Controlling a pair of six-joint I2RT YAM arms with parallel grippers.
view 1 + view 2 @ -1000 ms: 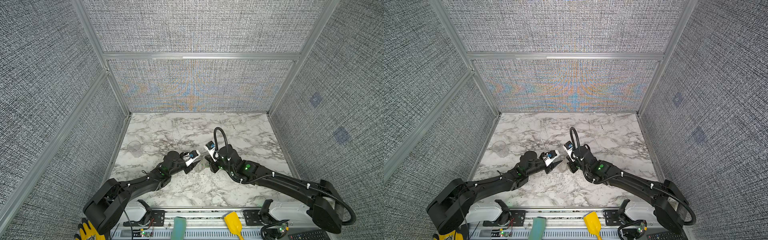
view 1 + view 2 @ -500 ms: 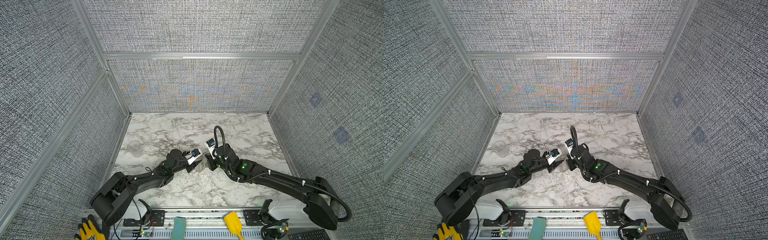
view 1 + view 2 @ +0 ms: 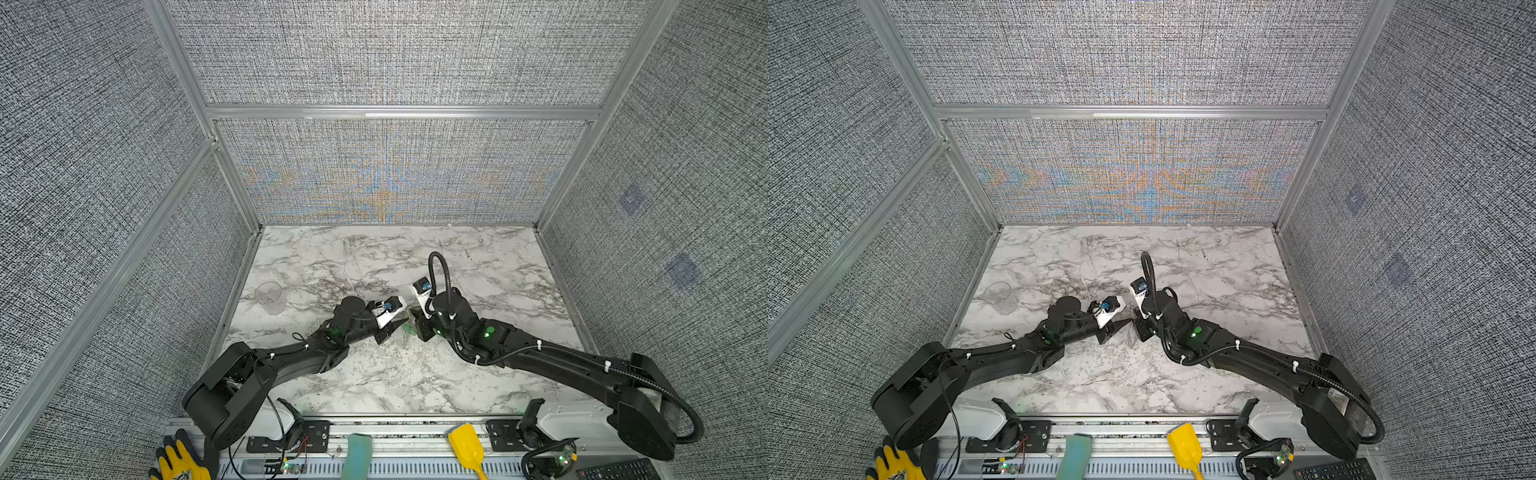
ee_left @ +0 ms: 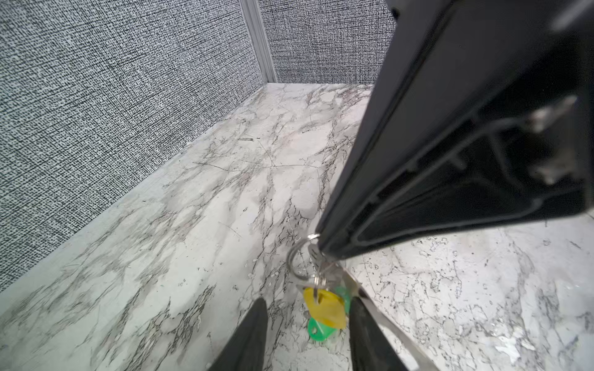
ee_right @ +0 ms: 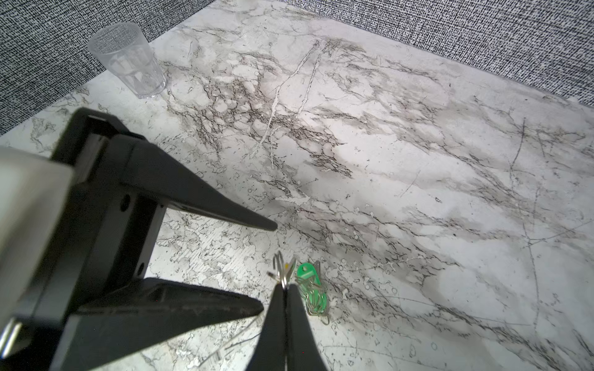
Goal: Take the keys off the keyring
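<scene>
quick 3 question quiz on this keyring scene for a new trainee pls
1. True or false: the left gripper is shut on the yellow tag.
2. Which gripper pinches the keyring? A) the left one B) the right gripper C) neither
3. Fill in: a clear ___ stands by the wall, away from both arms.
Key: 1 false, its jaws stand apart; 2 B; 3 cup.

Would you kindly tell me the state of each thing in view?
right hand, shut on keyring
left hand, open, tips near the tags
yellow tag, hanging on keyring
green tag, beside it, attachment unclear
cup, upright, empty
</scene>
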